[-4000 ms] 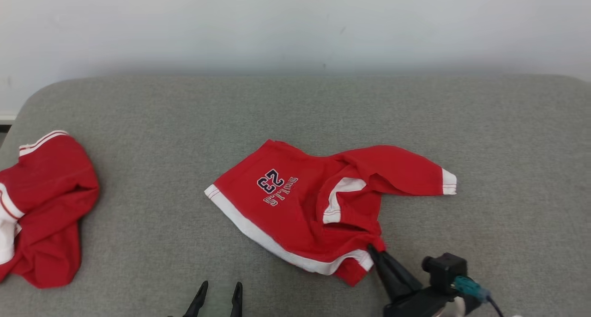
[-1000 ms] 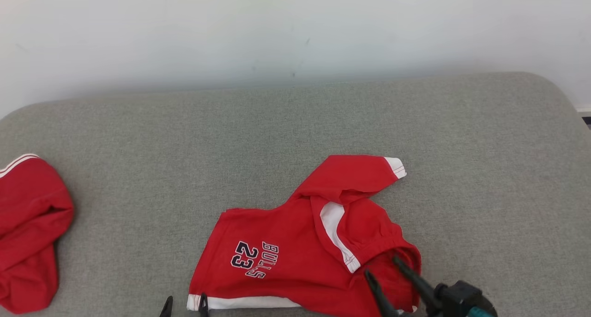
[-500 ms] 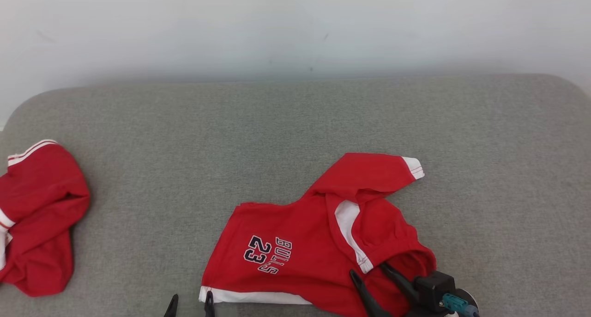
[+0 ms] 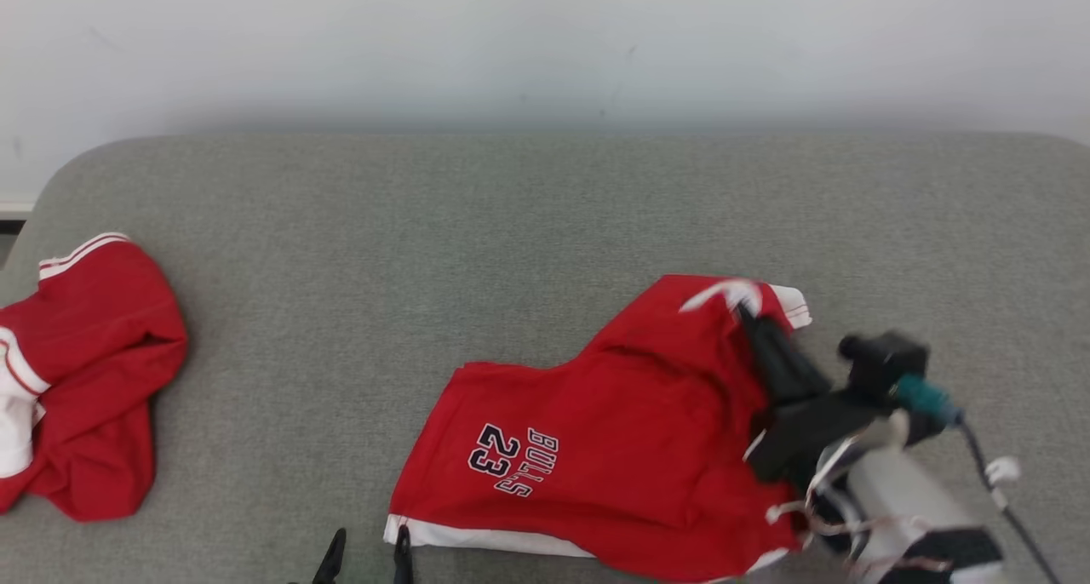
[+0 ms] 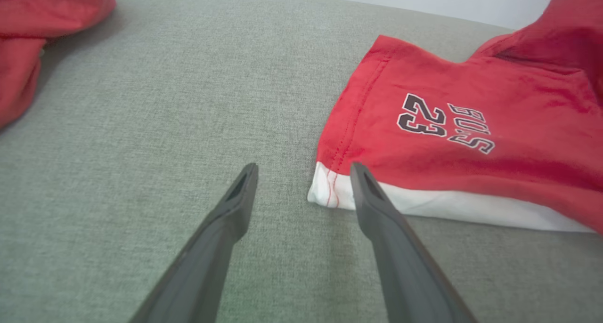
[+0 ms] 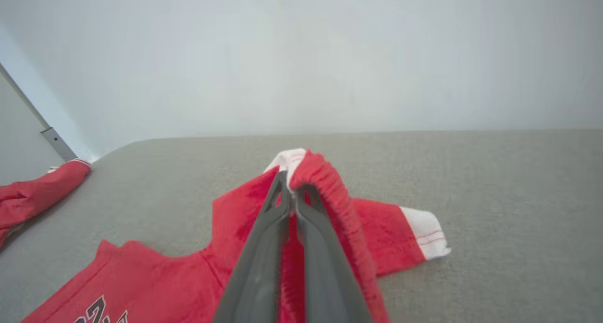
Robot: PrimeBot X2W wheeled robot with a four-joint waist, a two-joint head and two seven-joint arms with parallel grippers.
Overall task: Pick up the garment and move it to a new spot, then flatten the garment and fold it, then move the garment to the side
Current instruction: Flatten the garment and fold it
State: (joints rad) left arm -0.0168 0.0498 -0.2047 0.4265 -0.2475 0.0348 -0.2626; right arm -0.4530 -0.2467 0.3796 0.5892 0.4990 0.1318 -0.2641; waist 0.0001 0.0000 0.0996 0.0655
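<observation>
Right wrist view: right gripper (image 6: 292, 184) pinched shut on a gathered red edge of the red knit garment with white trim (image 6: 165, 276), holding that fold raised above the grey woven cushion (image 6: 494, 181). In the head view the garment lies right of centre, toward the cushion's near edge. A second crumpled red-and-white garment (image 4: 85, 371) sits well apart at the far left. Left gripper (image 4: 368, 550) is spread wide at the corner of the white hem band (image 4: 477, 540), holding nothing; contact with the cloth cannot be told. Risks, as judged: the grip is on a thin bunched edge, so a quick pull could strip it free. With the hem unpinned, a one-point drag may slide the whole body or roll it over the white-cuffed sleeve (image 4: 794, 305), adding creases instead of flattening. Orientation: hem faces the robot, and the long axis runs from the near-left hem corner diagonally to the far-right cuff. The dark "BULLS 23" print (image 4: 515, 460) reads sideways.
</observation>
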